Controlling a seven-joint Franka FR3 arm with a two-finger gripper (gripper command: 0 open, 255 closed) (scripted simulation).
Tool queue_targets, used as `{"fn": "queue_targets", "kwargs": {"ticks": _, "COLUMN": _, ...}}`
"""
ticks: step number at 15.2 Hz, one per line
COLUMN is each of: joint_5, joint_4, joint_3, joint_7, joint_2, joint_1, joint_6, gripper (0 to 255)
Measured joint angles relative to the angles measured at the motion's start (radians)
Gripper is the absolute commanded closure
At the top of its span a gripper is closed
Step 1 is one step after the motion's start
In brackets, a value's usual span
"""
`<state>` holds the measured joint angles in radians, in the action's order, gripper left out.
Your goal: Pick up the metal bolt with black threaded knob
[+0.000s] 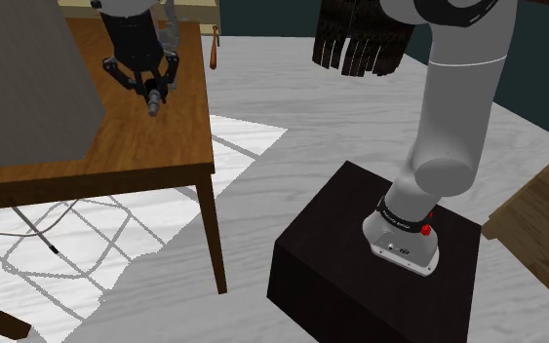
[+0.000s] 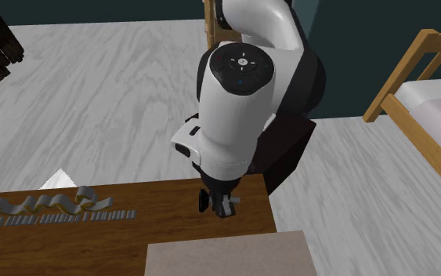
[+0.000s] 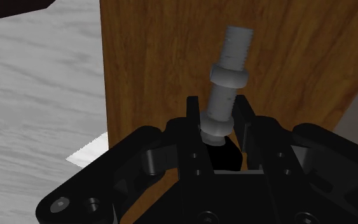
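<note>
The bolt (image 3: pixel 226 79) is a pale grey threaded shaft with a nut partway along it and a black knob (image 3: pixel 222 154) at its base. My gripper (image 3: pixel 219 124) is shut on it: the two black fingers (image 3: pixel 194 116) clasp the shaft just above the knob, and the threaded end points away toward the wooden table (image 3: pixel 171 63). In the shoulder view the gripper (image 1: pixel 151 86) hangs over the table (image 1: pixel 165 146) with the bolt (image 1: pixel 154 98) sticking out below it. The second exterior view has the gripper (image 2: pixel 218 201) and bolt (image 2: pixel 227 206) near the table's (image 2: pixel 171 223) right edge.
A tall grey box stands on the table on the shoulder view's left, close to the gripper. A grey wavy piece (image 2: pixel 42 205) and a ribbed strip (image 2: pixel 54 218) lie further along the table. The dark stand (image 1: pixel 379 263), a wooden bed frame (image 2: pixel 414 70) and a dark fringed object (image 1: pixel 360 44) are nearby.
</note>
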<state>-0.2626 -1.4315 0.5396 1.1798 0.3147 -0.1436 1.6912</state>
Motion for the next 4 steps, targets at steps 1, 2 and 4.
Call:
{"fn": "queue_targets", "kwargs": {"ticks": 1, "joint_5": 0.001, "joint_4": 0.014, "joint_3": 0.001, "joint_7": -0.002, "joint_2": -0.001, "joint_1": -0.001, "joint_6": -0.014, "gripper": 255}}
{"fn": "queue_targets", "kwargs": {"ticks": 2, "joint_5": 0.0, "joint_4": 0.03, "joint_3": 0.001, "joint_7": -0.003, "joint_2": 0.002, "joint_1": -0.004, "joint_6": -0.028, "gripper": 255}}
{"fn": "queue_targets", "kwargs": {"ticks": 4, "joint_5": -0.001, "joint_4": 0.054, "joint_3": 0.001, "joint_7": -0.005, "joint_2": 0.004, "joint_1": -0.007, "joint_6": -0.05, "gripper": 255}}
